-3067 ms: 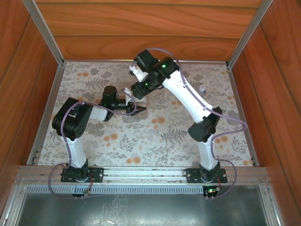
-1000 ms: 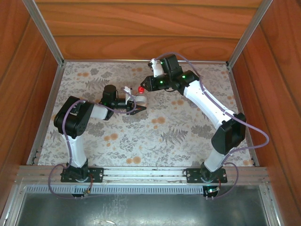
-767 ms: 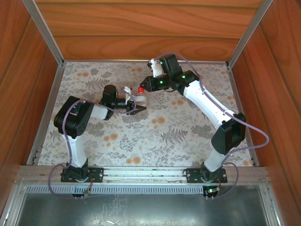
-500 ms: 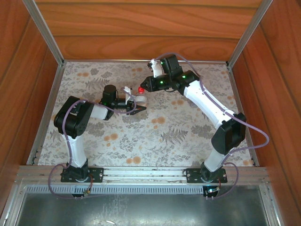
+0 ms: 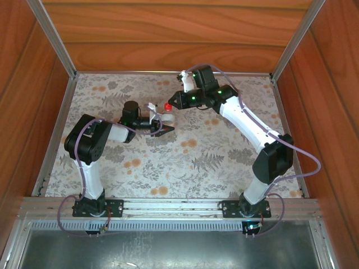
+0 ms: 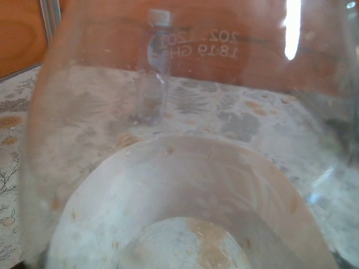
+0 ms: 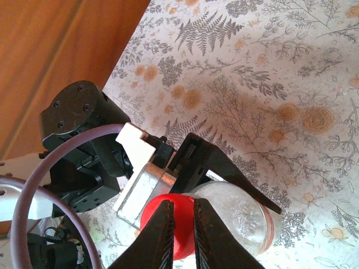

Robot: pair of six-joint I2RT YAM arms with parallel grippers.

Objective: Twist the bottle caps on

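A: From above, the left gripper clamped the labelled bottle, upright, on the desk. The right gripper had closed on the red cap at its mouth.

B: At the left wrist there was clear, scuffed plastic up close, and a second bottle stood well beyond.

A: At the right wrist the cap looked smooth and round. I'd have kept it square to the neck and twisted gently, lest the threads cross.

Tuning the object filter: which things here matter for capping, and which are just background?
Job: red cap; bottle in left pincer; right pincer on the cap; second bottle.
Background: floral table cover; wooden walls; arm cables.
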